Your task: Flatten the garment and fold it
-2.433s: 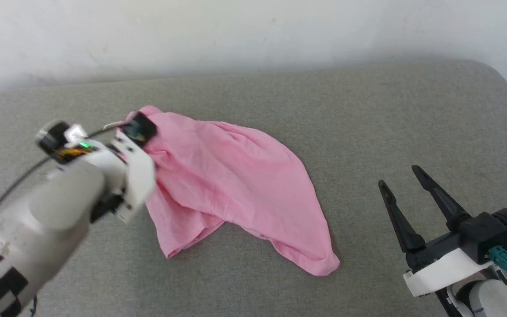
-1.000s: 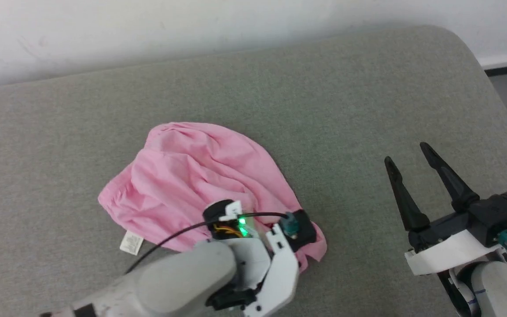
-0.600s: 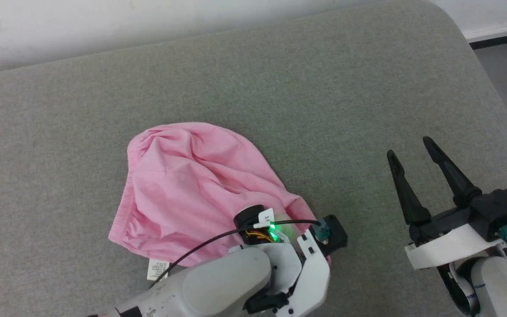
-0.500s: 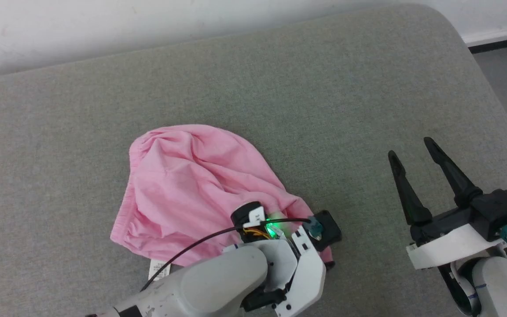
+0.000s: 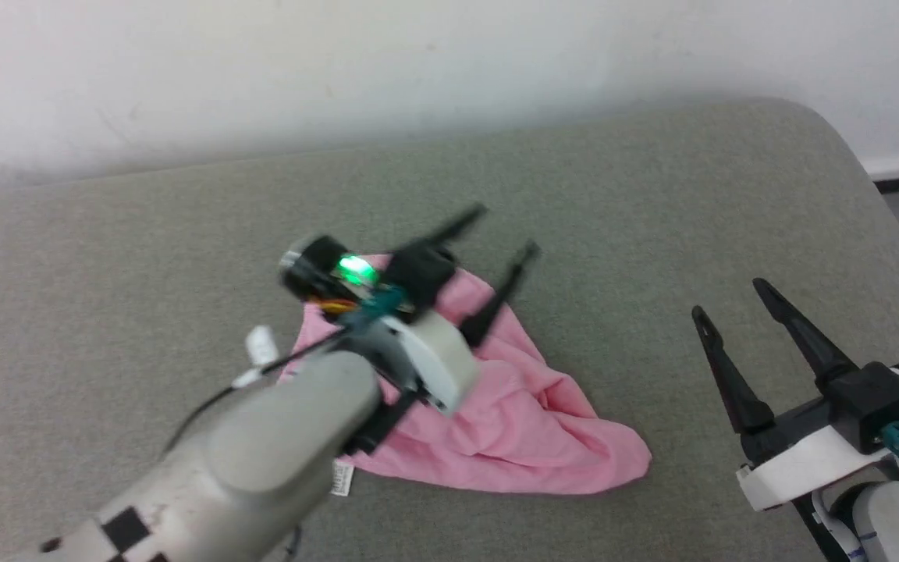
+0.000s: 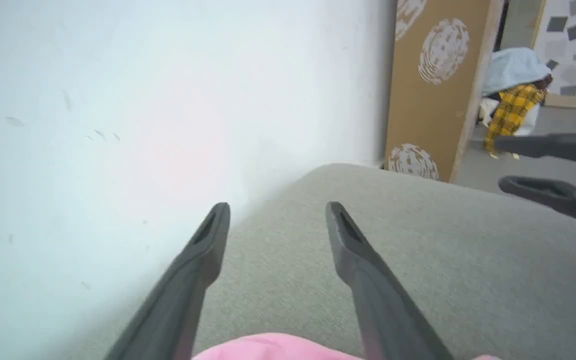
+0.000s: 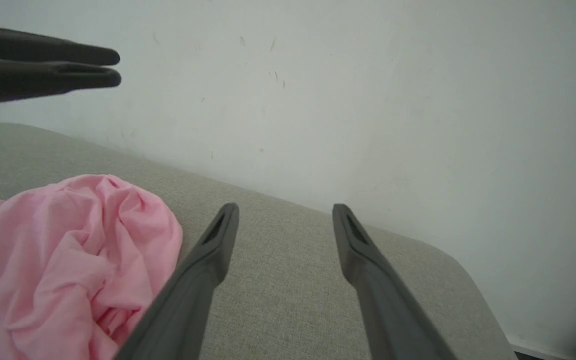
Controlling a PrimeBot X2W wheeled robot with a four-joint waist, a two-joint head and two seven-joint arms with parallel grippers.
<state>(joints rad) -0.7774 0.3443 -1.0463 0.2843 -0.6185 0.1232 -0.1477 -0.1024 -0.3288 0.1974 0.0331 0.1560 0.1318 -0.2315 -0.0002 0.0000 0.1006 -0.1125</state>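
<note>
The garment (image 5: 527, 421) is a light-pink cloth lying crumpled in a wrinkly heap on the grey padded surface (image 5: 652, 195). Its white care label (image 5: 342, 478) pokes out at the near left edge. My left gripper (image 5: 506, 230) hovers above the garment's far part, open and holding nothing, fingers pointing toward the wall. In the left wrist view the left gripper (image 6: 277, 207) has only a strip of the garment (image 6: 268, 347) below it. My right gripper (image 5: 730, 298) stands open to the right of the cloth, apart from it. The right wrist view shows the garment (image 7: 68, 265) left of the right gripper (image 7: 285, 207).
A white wall (image 5: 418, 70) runs along the far edge of the padded surface, whose rounded corner is at the right. Beyond that corner, the left wrist view shows a brown patterned board (image 6: 433, 90) and a pile of clothes (image 6: 513, 95) on the floor.
My left gripper has risen and swung toward the wall. The cloth lies in a heap. The head camera has shifted too.
</note>
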